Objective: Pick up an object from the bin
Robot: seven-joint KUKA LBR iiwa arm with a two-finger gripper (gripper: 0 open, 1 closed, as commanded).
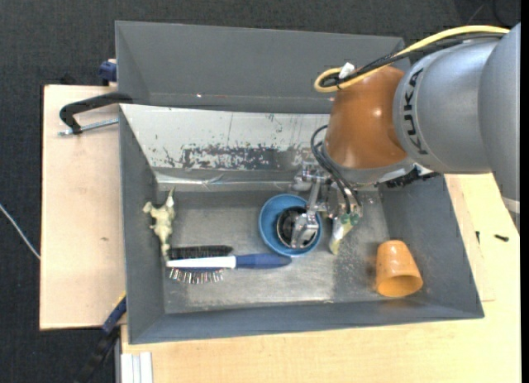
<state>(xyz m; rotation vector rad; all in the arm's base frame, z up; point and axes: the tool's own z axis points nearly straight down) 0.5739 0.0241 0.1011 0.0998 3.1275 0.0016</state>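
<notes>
My gripper [307, 222] reaches down into a blue round bowl [273, 212] near the middle of the bin floor, its metal fingers at the bowl's right inner side. Whether anything sits between the fingers is hidden. A small pale green and white piece [339, 232] lies just right of the bowl, beside the gripper. A brush with a blue handle and white bristles [227, 264] lies in front of the bowl, to its left.
An orange cup [395, 269] lies on its side at the bin's right front. A pale yellow toy figure [160, 220] sits by the left wall. A black comb-like brush [198, 251] lies along the blue-handled one. The arm with its orange cover hangs over the bin's right rear.
</notes>
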